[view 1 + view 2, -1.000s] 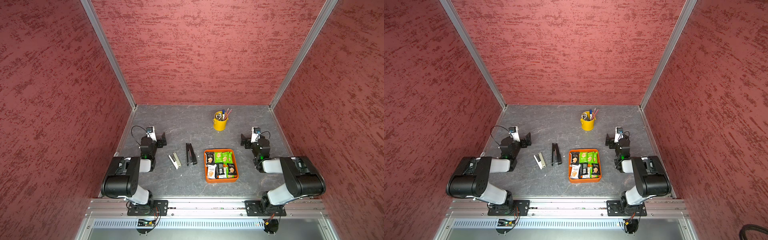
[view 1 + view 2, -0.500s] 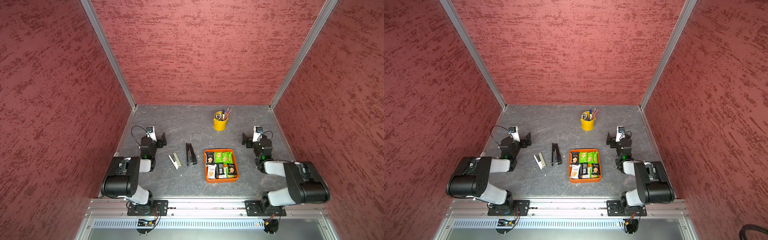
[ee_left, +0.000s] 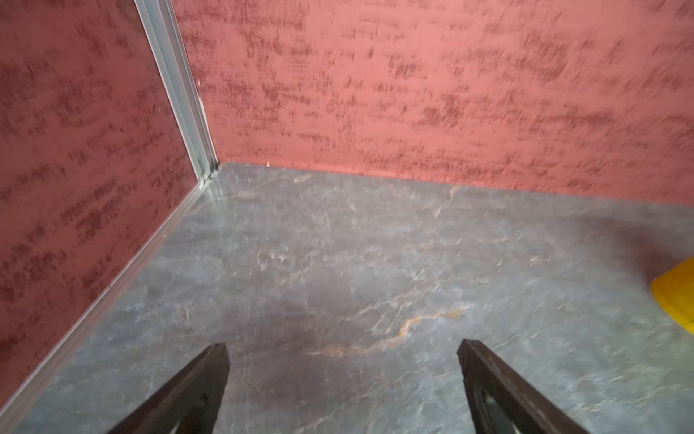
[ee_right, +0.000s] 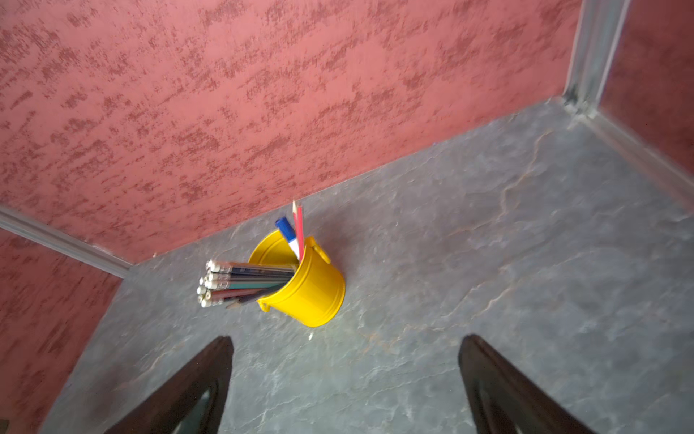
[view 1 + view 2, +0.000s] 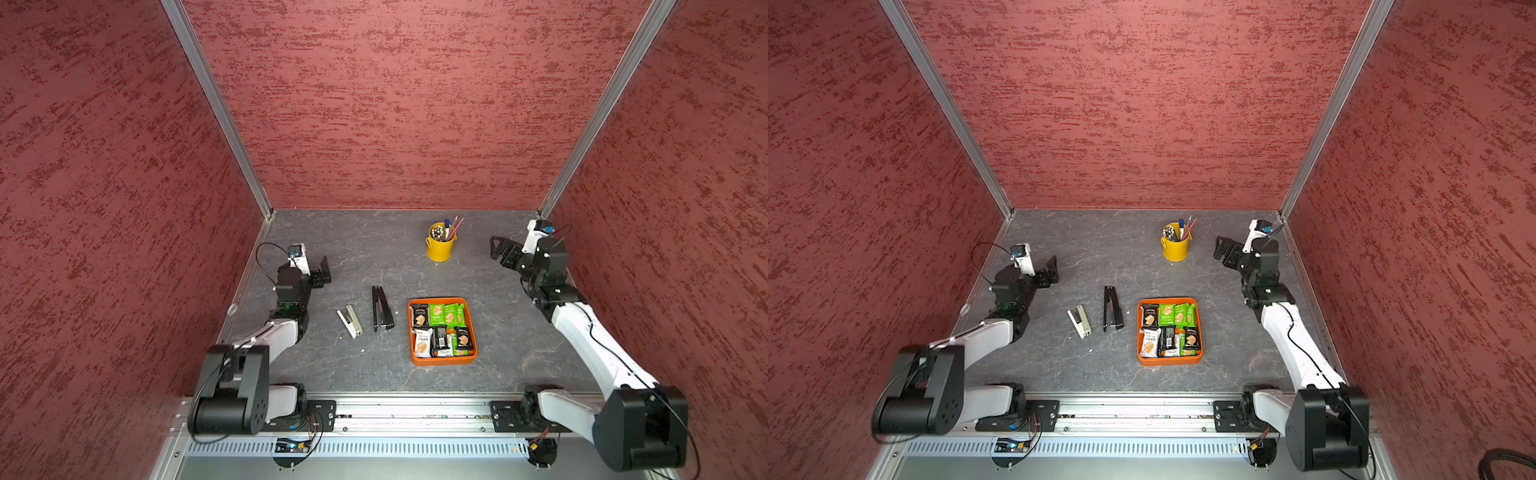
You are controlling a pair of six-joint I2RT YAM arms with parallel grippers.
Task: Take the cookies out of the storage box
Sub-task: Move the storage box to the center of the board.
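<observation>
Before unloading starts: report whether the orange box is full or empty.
Full: the storage box holds the cookies, packets covering its floor; none lie outside it.

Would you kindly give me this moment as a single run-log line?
left gripper open, empty | right gripper open, empty, facing pen bucket | cookies in storage box, none out

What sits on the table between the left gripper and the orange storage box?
In both top views, the black stapler lies between the left gripper and the storage box, with the beige stapler beside it.
</observation>
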